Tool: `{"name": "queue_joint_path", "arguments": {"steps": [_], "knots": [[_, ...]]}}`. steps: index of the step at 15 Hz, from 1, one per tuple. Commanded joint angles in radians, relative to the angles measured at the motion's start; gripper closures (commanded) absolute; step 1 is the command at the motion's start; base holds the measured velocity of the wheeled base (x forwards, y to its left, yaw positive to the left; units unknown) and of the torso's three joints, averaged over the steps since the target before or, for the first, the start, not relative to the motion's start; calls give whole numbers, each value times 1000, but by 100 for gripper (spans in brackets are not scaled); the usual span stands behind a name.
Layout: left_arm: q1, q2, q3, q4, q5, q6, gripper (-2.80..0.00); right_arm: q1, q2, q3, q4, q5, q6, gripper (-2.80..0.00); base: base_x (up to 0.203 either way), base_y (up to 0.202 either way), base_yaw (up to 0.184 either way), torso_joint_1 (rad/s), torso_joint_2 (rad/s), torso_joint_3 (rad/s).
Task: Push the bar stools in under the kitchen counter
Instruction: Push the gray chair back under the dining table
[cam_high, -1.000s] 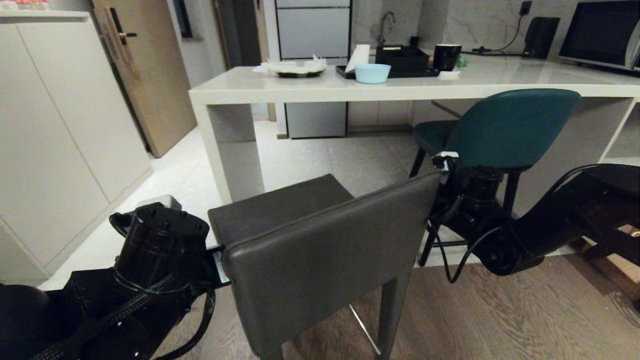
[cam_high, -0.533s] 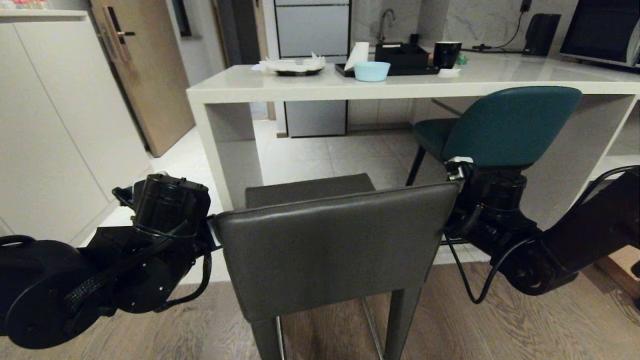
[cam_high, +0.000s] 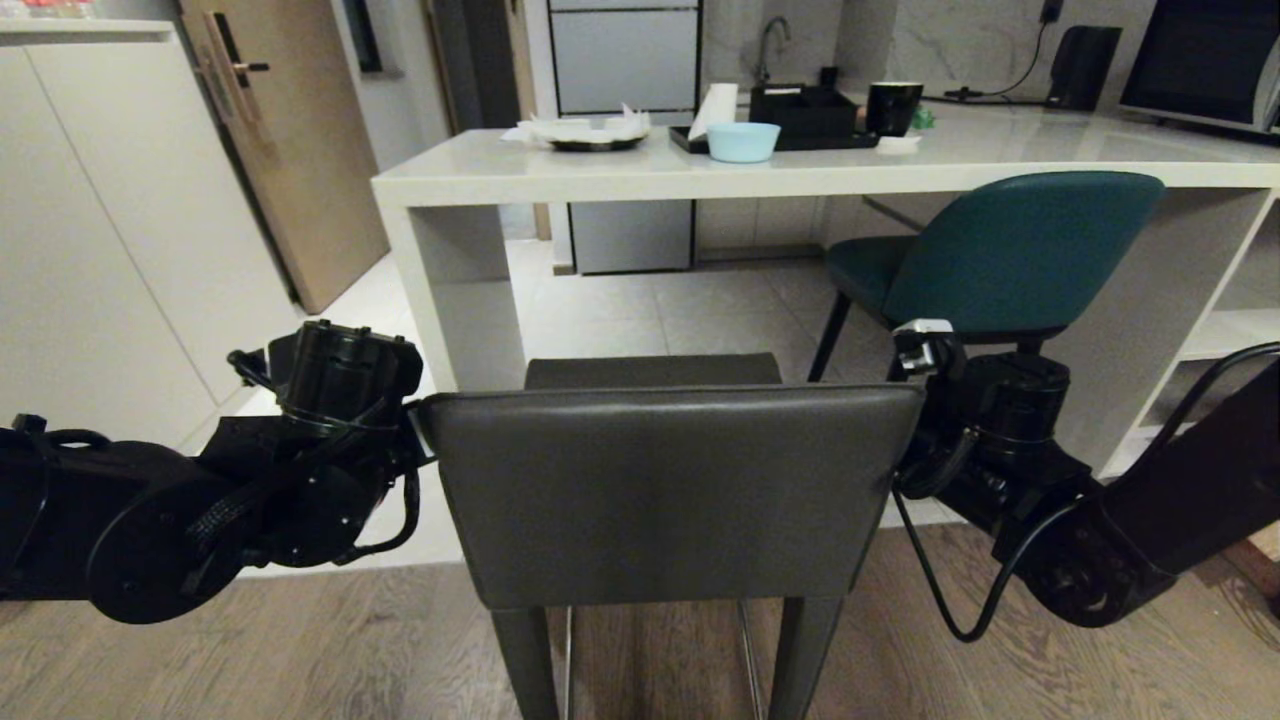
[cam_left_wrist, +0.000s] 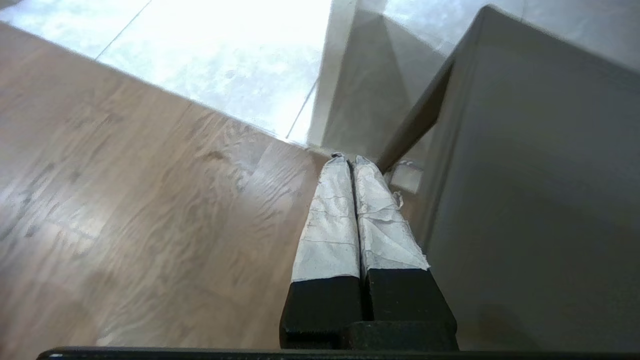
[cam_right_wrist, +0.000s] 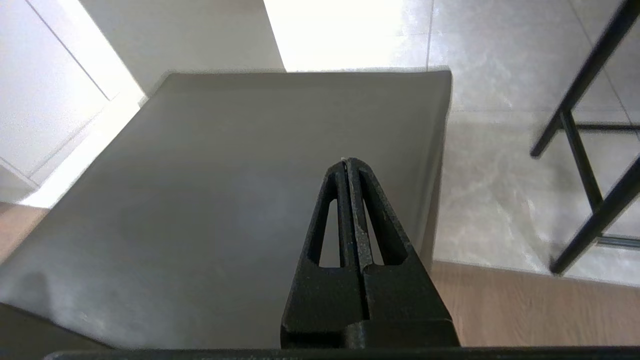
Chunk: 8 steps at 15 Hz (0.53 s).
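With fingers pressed together, the left gripper (cam_left_wrist: 350, 162) and right gripper (cam_right_wrist: 347, 162) flanked the grey stool (cam_high: 665, 490) between them, short of the kitchen counter (cam_high: 640, 175); the teal stool (cam_high: 1010, 250) sat tucked beyond, and a straight forward shove seemingly came next.

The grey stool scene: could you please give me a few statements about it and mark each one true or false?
1. Both grippers, left gripper and right gripper, are shut. True.
2. The grey stool is already under the kitchen counter. False: it stands out in front.
3. The teal stool sits to the robot's right. True.
4. The bowl on the counter is red. False: light blue.
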Motion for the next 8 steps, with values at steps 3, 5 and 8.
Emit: {"name": "queue_joint_path", "arguments": {"steps": [3,5,8], "knots": [[15,-132,87,3,4,-2,0,-47,-55,0,1,-58,-11,0,0,0,0,0,0,0],[102,-206,139,3,1,-1,0,-84,-109,4,24,-97,-39,0,0,0,0,0,0,0],[185,-290,175,5,-1,6,0,-100,-240,62,98,-104,-43,0,0,0,0,0,0,0]]}}
